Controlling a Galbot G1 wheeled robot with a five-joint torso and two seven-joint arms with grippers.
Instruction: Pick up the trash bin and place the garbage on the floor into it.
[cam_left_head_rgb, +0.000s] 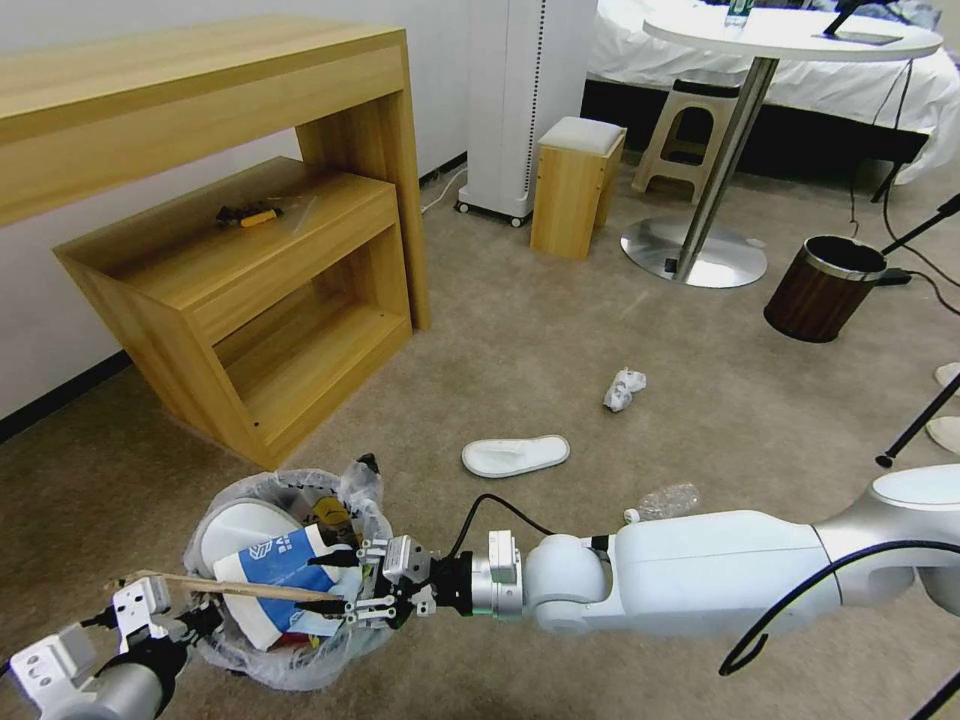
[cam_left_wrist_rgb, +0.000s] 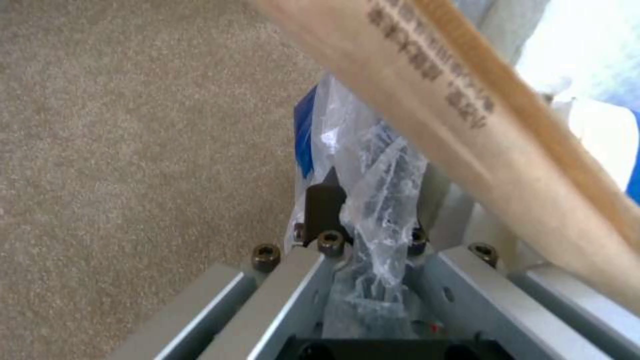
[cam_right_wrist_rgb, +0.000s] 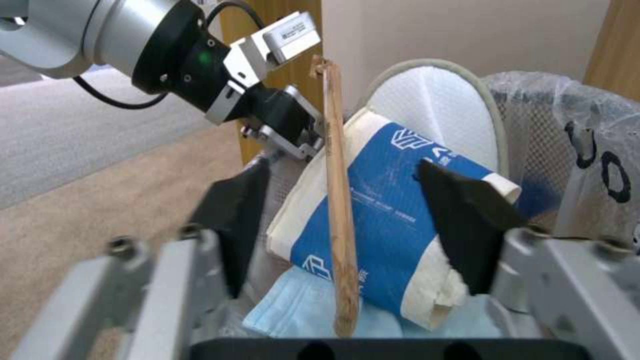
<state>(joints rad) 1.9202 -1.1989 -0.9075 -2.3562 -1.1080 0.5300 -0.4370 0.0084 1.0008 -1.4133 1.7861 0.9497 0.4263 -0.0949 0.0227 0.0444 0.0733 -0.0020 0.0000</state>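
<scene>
Left hand (cam_left_head_rgb: 170, 612) clamped on trash bin (cam_left_head_rgb: 290, 660) rim at 9 o'clock. Right hand (cam_left_head_rgb: 352, 590) spread open at 3 o'clock, wooden stick (cam_left_head_rgb: 225, 588) lying loose between its fingers across the paper cup (cam_left_head_rgb: 275, 575).

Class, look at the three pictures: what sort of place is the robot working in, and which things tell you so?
Probably a hotel-style bedroom: a bed with white bedding behind a round white table, a wooden desk, and a flat white slipper on beige carpet.

A hotel-style bedroom: a white-sheeted bed (cam_left_head_rgb: 800, 70), a round pedestal table (cam_left_head_rgb: 790, 35), a wooden desk (cam_left_head_rgb: 200, 90), beige carpet (cam_left_head_rgb: 560, 330), and a slipper (cam_left_head_rgb: 515, 455).
</scene>
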